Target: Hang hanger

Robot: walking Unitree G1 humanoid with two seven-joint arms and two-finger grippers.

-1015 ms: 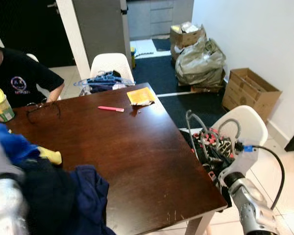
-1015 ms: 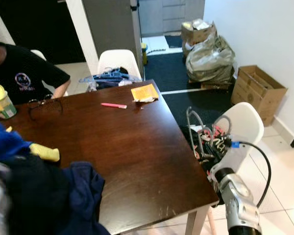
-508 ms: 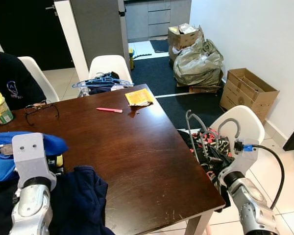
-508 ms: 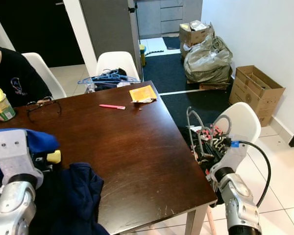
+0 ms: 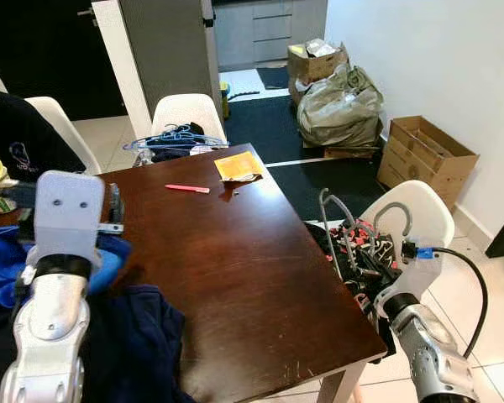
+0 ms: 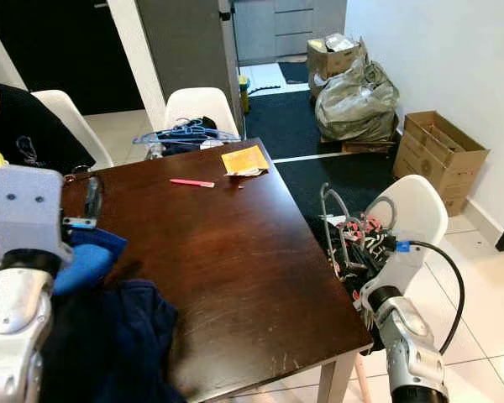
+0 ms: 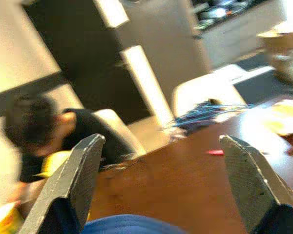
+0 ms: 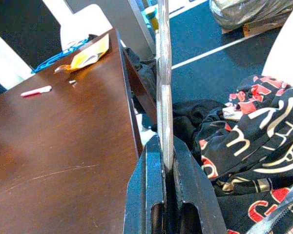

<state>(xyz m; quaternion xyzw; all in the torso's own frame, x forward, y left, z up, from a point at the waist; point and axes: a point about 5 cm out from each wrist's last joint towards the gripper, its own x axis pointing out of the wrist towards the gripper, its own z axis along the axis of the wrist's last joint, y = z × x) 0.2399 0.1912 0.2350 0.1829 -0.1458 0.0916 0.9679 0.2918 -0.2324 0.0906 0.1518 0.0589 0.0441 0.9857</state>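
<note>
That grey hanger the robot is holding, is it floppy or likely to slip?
Probably stiff: the hanger juts straight from the right gripper, jaws shut on it, without sagging. It looks thin and smooth, so it might swivel or slip in that narrow pinch.

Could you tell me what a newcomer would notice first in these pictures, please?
The left end effector hangs open above blue clothes at the dark table's near left. By the table's right edge, the right end effector grips a grey hanger beside a white chair piled with clothes.
</note>
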